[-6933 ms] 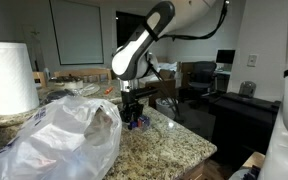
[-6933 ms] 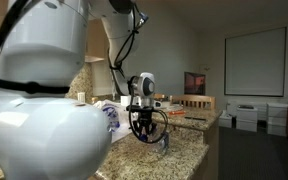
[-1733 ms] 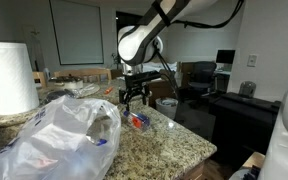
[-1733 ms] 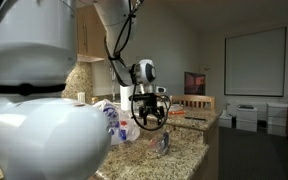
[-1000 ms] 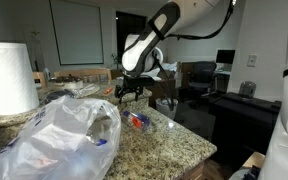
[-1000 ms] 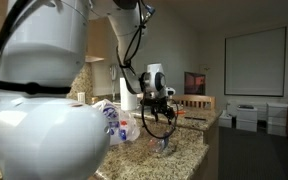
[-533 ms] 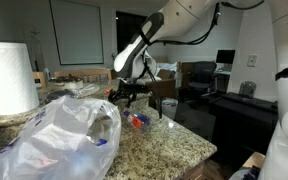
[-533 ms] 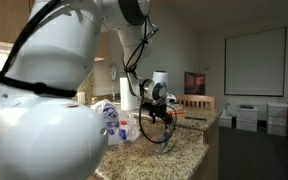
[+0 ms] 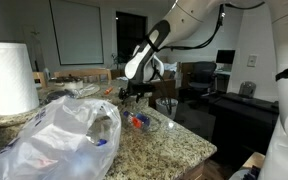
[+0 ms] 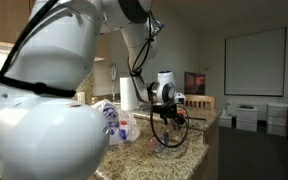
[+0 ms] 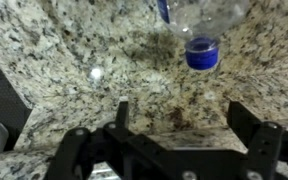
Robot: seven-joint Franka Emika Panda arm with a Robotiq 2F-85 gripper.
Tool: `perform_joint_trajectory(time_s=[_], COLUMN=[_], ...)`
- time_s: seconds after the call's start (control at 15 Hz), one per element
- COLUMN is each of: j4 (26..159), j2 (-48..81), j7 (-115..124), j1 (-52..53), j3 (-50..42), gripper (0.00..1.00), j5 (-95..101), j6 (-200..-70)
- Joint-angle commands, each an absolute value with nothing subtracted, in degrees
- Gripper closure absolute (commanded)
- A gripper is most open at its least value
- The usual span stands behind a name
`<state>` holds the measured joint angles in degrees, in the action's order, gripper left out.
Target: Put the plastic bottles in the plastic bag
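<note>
Gripper [image 9: 136, 94] jaws spread, nothing held; it hangs above the counter [image 9: 174, 146] in an exterior view. One bottle [image 9: 137, 121] lies on its side on the stone below it, apart from the fingers, just beside the open edge of the plastic bag [image 9: 54, 135]. The bag looks to have more bottles inside, but the film blurs them.

In an exterior view the gripper [image 10: 168, 121] sits past the bag [image 10: 106, 116], clear of it. The bottle is small but visible here.

Wrist view: gripper [image 11: 184, 125] fingers [image 11: 122, 116] wide apart and empty. The bottle [image 11: 199, 14] is at the top edge, its blue cap [image 11: 201, 52] pointing toward the gripper; the long axis runs up and out of frame, roughly square to the finger line.

My read on handling: thin clear plastic, looks empty, so light and easy to dent. Round and smooth, so it can roll on the granite. Best grip is across the body just behind the neck, jaws square to the long axis, with a light squeeze.
</note>
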<state>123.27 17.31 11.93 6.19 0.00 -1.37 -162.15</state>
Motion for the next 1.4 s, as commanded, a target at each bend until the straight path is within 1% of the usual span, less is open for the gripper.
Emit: perform_joint_trajectory(time_s=[0.0,0.73,0.8,0.87,0.93,1.0,1.13,1.33], j4=[124.8,123.8,123.9,124.0,124.0,124.1,124.3,124.8], j2=[18.2,21.9,22.0,22.1,22.0,21.9,21.4,20.5], j7=[13.4,13.8,13.9,14.3,14.5,14.6,15.1,16.8], j1=[7.2,9.7,10.1,10.6,10.9,11.1,11.7,13.0], j3=[-0.2,0.6,0.3,-0.2,-0.6,-1.0,-2.0,-4.3], gripper=[0.00,0.00,0.25,0.27,0.33,0.42,0.53,0.74], j5=[-1.2,-1.2,-0.9,-0.4,-0.1,0.0,0.5,2.0], j6=[-164.8,-163.2,-163.2,-163.3,-163.3,-163.2,-163.2,-163.1])
